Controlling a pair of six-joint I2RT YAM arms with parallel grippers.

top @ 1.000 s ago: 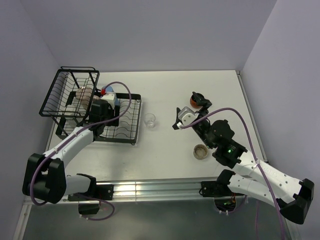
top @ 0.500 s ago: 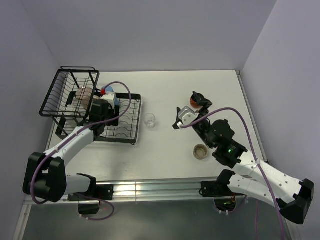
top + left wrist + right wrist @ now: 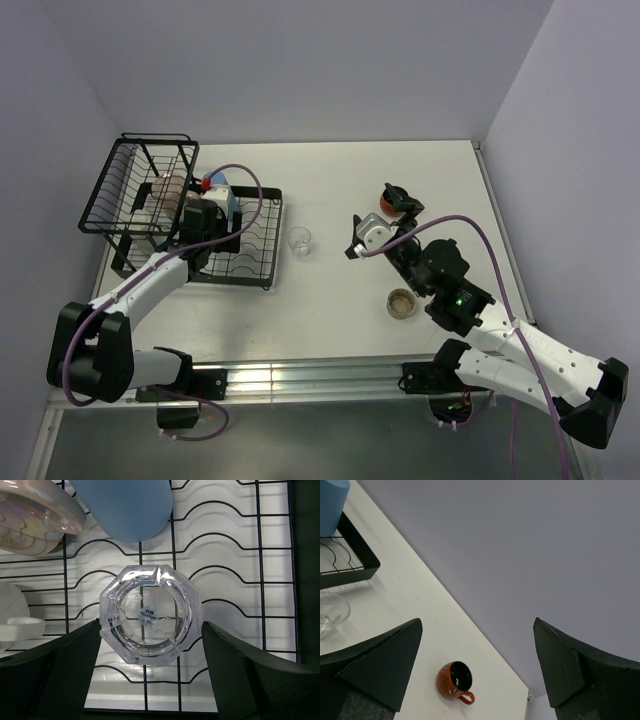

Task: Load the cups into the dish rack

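The black wire dish rack (image 3: 150, 200) stands at the far left. In the left wrist view an upturned clear glass (image 3: 150, 614) rests on the rack's slotted tray (image 3: 235, 555), between the fingers of my open left gripper (image 3: 151, 624). The blue tumbler (image 3: 125, 505), pinkish mug (image 3: 35, 515) and cream mug (image 3: 15, 615) also sit in the rack. My left gripper (image 3: 212, 205) hovers over the tray. My right gripper (image 3: 398, 200) is open and empty above the dark brown-orange cup (image 3: 455, 680), which sits on the table. A second clear glass (image 3: 299, 241) and the low brownish cup (image 3: 401, 302) stand on the table.
The white table (image 3: 340, 180) is walled by grey panels at the back and on both sides. The rack's taller basket (image 3: 140, 180) is at the far left. A metal rail (image 3: 300, 380) runs along the near edge.
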